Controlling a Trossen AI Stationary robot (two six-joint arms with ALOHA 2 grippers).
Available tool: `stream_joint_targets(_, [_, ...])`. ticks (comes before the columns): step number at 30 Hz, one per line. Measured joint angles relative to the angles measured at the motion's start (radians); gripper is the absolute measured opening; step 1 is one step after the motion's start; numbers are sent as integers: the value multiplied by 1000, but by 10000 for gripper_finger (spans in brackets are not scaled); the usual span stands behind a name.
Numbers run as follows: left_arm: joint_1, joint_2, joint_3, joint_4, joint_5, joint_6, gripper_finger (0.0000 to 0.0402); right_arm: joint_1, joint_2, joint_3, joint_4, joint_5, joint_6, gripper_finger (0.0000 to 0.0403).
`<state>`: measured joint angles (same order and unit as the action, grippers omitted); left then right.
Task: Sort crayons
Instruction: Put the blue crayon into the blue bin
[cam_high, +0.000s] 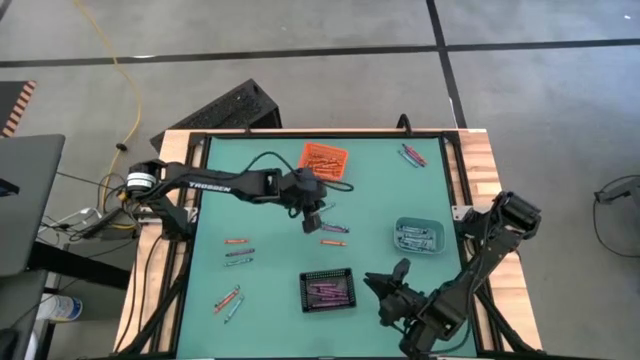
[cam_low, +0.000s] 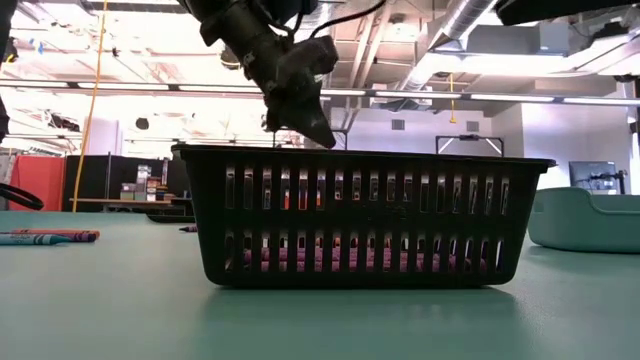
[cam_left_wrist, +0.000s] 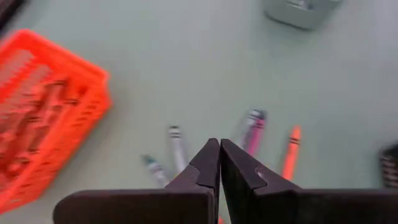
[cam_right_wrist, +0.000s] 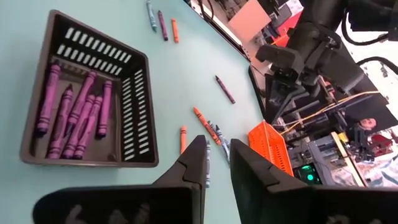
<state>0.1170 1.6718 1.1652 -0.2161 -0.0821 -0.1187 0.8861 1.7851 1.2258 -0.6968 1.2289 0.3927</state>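
Several loose crayons (cam_left_wrist: 254, 127) lay bunched beneath the left tool (cam_left_wrist: 219, 163), its fingers pressed together and empty, so a descent risked scattering them, while the right tool (cam_right_wrist: 217, 163) waited near, fingers slightly apart.

The green table (cam_high: 270, 280) carries loose crayons (cam_high: 238, 252), an orange bin (cam_high: 324, 158), a black bin (cam_high: 327, 290) and a teal bin (cam_high: 419, 235).

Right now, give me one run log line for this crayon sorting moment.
left gripper: shut, empty, above loose crayons | right gripper: open, empty, beside black bin | orange bin, teal bin: holding crayons
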Motion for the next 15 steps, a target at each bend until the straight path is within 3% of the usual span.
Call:
stream_joint_targets(5, [12,39,0,6,46,15,27,-25,0,0,3,-7,2,70])
stream_joint_targets(15, [41,179,42,64,64,114,155,-76,0,-2,3,-84,11,70])
